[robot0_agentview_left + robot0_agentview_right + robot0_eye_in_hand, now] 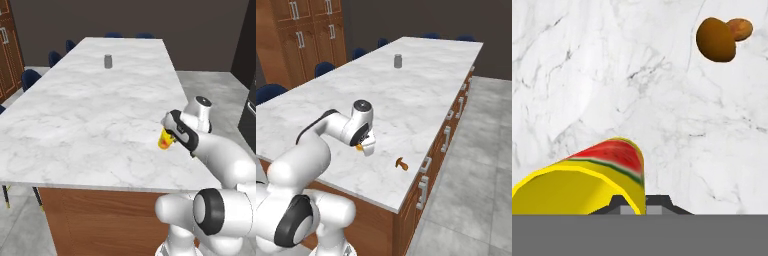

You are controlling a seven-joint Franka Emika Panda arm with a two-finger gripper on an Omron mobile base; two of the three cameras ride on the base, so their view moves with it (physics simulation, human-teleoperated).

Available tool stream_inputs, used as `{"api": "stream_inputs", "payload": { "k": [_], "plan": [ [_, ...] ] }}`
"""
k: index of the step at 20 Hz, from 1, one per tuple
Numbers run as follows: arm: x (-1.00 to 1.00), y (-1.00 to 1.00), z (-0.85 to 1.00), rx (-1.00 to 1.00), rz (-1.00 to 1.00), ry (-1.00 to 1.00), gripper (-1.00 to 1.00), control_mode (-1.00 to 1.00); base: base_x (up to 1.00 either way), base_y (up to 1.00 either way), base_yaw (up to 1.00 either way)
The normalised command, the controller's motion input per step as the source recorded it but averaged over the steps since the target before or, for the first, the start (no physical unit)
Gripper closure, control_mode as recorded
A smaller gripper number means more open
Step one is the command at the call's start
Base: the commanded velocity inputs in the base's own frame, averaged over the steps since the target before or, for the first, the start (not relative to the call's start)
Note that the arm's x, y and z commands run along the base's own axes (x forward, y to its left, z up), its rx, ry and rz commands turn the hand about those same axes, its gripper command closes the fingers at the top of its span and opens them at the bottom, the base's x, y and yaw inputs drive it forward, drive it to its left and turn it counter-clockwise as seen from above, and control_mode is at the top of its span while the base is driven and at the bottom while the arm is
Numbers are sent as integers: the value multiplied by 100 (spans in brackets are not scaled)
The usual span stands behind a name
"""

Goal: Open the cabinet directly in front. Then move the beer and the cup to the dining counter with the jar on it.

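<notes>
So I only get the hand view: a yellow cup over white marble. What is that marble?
Observer: The top of a long counter. The cup is close to its near right edge.
Visitor: Anything on it besides that brown thing?
Observer: A small grey jar, standing far off toward the other end.
Visitor: Is anyone sitting there?
Observer: No, just blue chairs along the left side.
</notes>
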Motion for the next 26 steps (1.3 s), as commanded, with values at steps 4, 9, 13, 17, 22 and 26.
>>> {"api": "stream_inputs", "payload": {
  "k": [4, 9, 13, 17, 22, 26],
  "plan": [
    [35, 0, -23, 0, 1, 0, 100, -100, 0, 0, 0],
    [16, 0, -30, 0, 1, 0, 100, -100, 0, 0, 0],
    [8, 0, -29, 0, 2, 0, 100, -100, 0, 0, 0],
    [4, 0, -32, 0, 2, 0, 100, -100, 0, 0, 0],
    [10, 0, -33, 0, 2, 0, 100, -100, 0, 0, 0],
    [26, 0, -35, 0, 2, 0, 100, -100, 0, 0, 0]
  ]
}}
